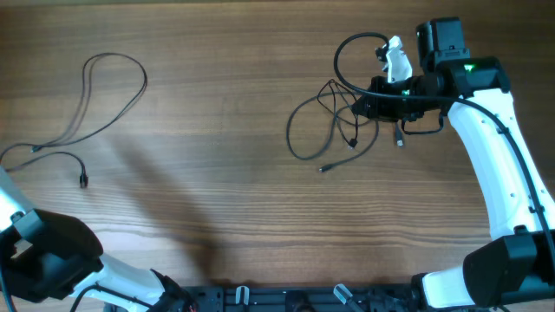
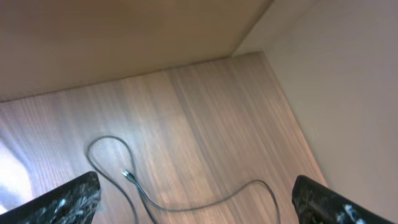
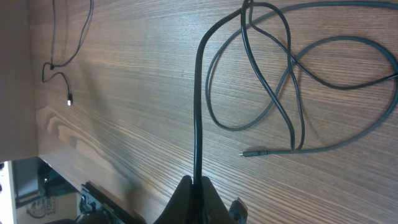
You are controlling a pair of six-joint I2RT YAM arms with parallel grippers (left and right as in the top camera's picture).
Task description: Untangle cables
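Untangling in progress, extraction step. One freed cable [image 1: 144, 84] lies alone in a loose curve at the left end of the tabletop [image 1: 217, 182], well apart from the others; the left wrist view shows part of it lying flat below the left pincer [image 2: 196, 194], whose fingers are spread wide and grip nothing. The remaining knot [image 3: 291, 60] sits on the right half of the tabletop, a cluster of thin dark loops crossing one another, with one plug end lying free at its near edge. The right pincer [image 3: 198, 186] is pressed together on a single black strand [image 3: 198, 112], which arches out from the fingers and bends down into the knot. Judged from this layout, the task is partly done: one cable out, several interlaced. The next move calls for drawing the pinched strand away from the cluster along a line that lets its loops slip off the crossings instead of cinching them. The idle left pincer could pin the rest if the whole knot drags along.
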